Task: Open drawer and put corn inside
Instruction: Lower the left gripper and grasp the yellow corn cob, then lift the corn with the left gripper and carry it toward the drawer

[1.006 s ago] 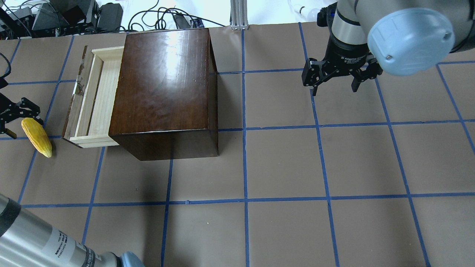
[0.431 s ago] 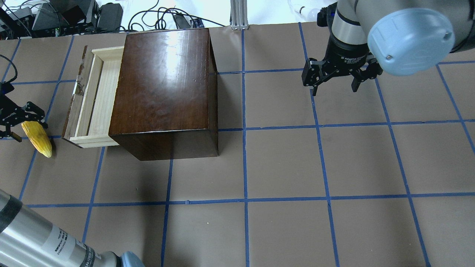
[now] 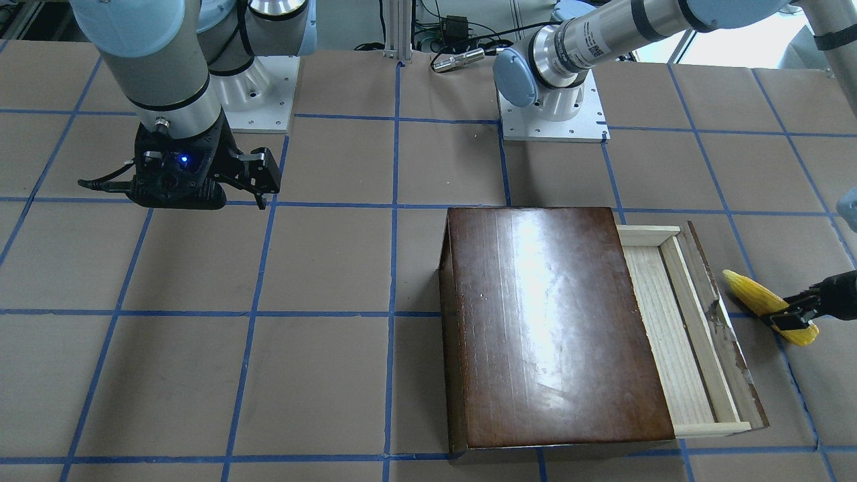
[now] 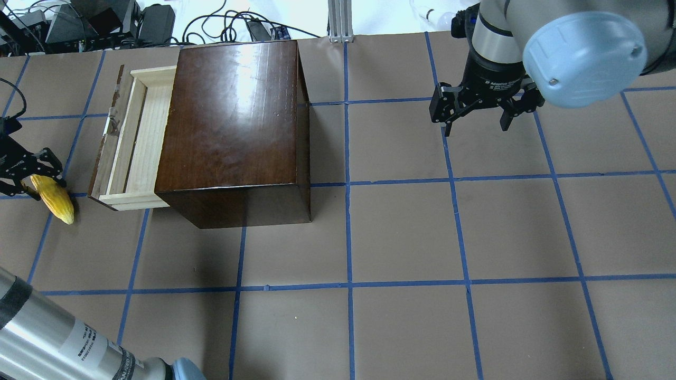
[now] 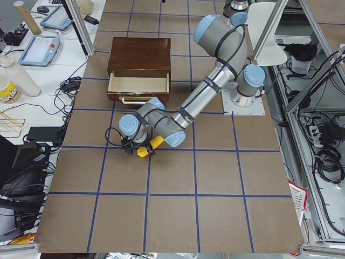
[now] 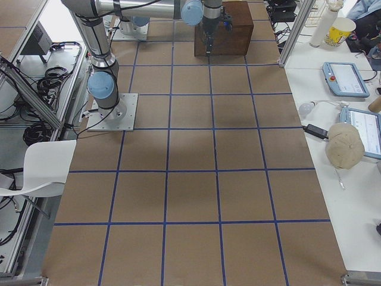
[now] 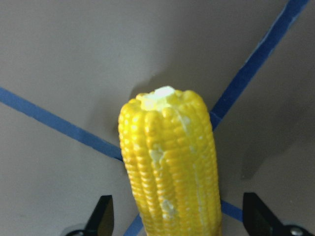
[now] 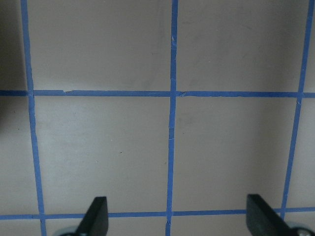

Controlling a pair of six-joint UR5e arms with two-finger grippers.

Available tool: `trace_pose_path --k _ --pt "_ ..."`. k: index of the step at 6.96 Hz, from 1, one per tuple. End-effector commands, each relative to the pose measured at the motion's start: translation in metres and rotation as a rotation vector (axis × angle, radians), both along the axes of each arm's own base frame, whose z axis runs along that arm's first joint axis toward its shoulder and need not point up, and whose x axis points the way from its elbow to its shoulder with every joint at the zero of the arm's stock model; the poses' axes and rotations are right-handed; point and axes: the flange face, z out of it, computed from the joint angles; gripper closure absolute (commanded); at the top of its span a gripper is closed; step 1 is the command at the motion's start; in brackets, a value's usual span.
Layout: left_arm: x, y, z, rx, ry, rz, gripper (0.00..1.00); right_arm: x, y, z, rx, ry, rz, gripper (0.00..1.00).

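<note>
The corn (image 4: 60, 203) lies on the table left of the box, its pointed end toward me. My left gripper (image 4: 42, 184) is open and straddles the corn's blunt end. In the left wrist view the corn (image 7: 170, 167) sits between the two spread fingertips (image 7: 102, 216) with gaps on both sides. The drawer (image 4: 140, 142) is pulled partway out of the dark-brown box (image 4: 232, 116). Its pale tray is empty and its chipped front panel (image 4: 108, 142) faces the corn. My right gripper (image 4: 475, 124) is open and empty, hovering over the table far right of the box.
The box's top (image 3: 549, 321) stands well above the table beside the drawer tray (image 3: 669, 335). Cables and equipment (image 4: 105, 21) lie beyond the table's far edge. The brown paper table (image 4: 401, 237) carries a blue tape grid.
My left gripper has moved down over the corn's blunt end, so its open fingers now straddle it. The corn, drawer and right arm have not moved.
</note>
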Motion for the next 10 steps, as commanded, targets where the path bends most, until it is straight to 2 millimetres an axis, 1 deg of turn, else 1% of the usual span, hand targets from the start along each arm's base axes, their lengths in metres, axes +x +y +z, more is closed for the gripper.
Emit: trace_pose_path --k 1,2,3,4,5,6,7,8,9,10 --pt "0.0 -0.001 0.004 -0.008 -0.001 0.0 0.96 0.0 0.001 0.001 0.0 0.001 0.0 0.0" --pt "-0.004 -0.003 0.018 -0.019 -0.002 -0.008 0.99 0.0 0.0 0.0 0.0 0.001 0.0 0.0" --pt "-0.017 -0.011 0.033 -0.033 -0.015 -0.034 0.99 0.0 0.0 0.0 0.001 -0.001 0.0 0.0" --pt "-0.031 -0.022 0.054 -0.057 -0.038 -0.066 0.99 0.0 0.0 0.001 -0.002 0.001 0.0 0.0" --pt "-0.039 -0.024 0.075 -0.057 -0.025 -0.092 0.99 0.0 0.0 0.0 0.0 -0.001 0.0 0.0" --pt "-0.038 -0.027 0.101 -0.077 -0.035 -0.121 0.99 0.0 0.001 0.001 0.0 -0.001 0.0 0.0" --pt "-0.038 -0.03 0.121 -0.096 -0.046 -0.153 1.0 0.0 0.0 0.0 0.0 -0.001 0.0 0.0" --pt "-0.057 -0.038 0.144 -0.115 -0.062 -0.201 1.0 0.0 0.0 0.0 0.001 -0.001 0.0 0.0" --pt "-0.08 -0.043 0.168 -0.133 -0.073 -0.236 1.0 0.0 0.001 0.001 0.0 -0.001 0.0 0.0" --pt "-0.1 -0.043 0.19 -0.149 -0.061 -0.274 1.0 0.0 0.0 0.0 0.001 -0.001 0.0 0.0"
